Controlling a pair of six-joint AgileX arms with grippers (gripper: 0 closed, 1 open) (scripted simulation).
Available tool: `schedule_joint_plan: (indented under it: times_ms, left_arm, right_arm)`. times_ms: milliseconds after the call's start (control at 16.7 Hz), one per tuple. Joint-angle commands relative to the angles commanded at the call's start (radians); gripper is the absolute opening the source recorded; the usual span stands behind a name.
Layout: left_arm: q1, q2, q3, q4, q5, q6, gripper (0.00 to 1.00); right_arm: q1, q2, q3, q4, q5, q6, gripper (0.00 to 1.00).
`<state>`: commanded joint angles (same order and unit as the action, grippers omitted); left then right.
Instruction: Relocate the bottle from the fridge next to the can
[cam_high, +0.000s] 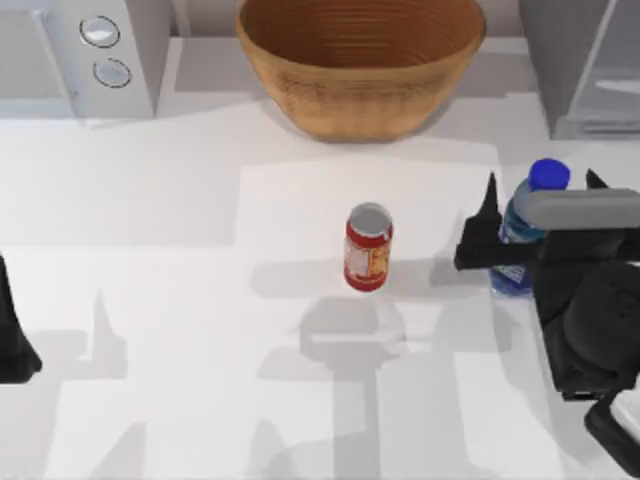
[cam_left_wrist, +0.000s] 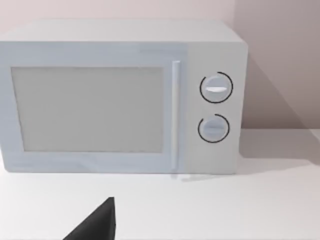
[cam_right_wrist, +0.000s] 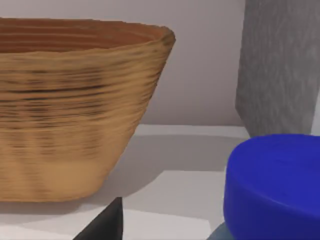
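Your right pincer (cam_high: 540, 215) sits at the right side of the desk (cam_high: 200, 300), its dark fingers on either side of the bottle (cam_high: 522, 235), open and not gripping it. The bottle is upright, outside the fridge (cam_high: 590, 65), which stands behind it in the far right corner. The can (cam_high: 368, 248) stands upright near the desk's middle, apart from the bottle to its left. A woven basket (cam_high: 360, 60) sits at the back, a microwave (cam_left_wrist: 120, 97) at far left. Your left pincer (cam_high: 15, 330) is parked at the left edge; you cannot tell its finger state.
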<state>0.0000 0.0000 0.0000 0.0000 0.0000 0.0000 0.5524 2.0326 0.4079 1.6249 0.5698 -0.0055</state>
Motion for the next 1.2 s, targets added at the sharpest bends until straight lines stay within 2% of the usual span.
schedule_joint_plan:
  times_ms: [240, 600, 840, 1020, 1200]
  left_arm:
    - [0.0, 0.0, 0.0, 0.0, 0.0, 0.0, 1.0]
    - [0.0, 0.0, 0.0, 0.0, 0.0, 0.0, 1.0]
    - [0.0, 0.0, 0.0, 0.0, 0.0, 0.0, 1.0]
    - [0.0, 0.0, 0.0, 0.0, 0.0, 0.0, 1.0]
    - [0.0, 0.0, 0.0, 0.0, 0.0, 0.0, 1.0]
  right_arm:
    - [0.002, -0.001, -0.003, 0.003, 0.003, 0.0, 1.0]
    - [0.069, -0.025, -0.099, 0.074, 0.069, 0.0, 1.0]
    - [0.065, -0.02, -0.096, 0.071, 0.067, 0.0, 1.0]
    - [0.051, -0.082, -0.107, 0.023, 0.035, -0.004, 1.0]
    - [0.021, -0.238, -0.136, -0.105, -0.044, -0.008, 1.0]
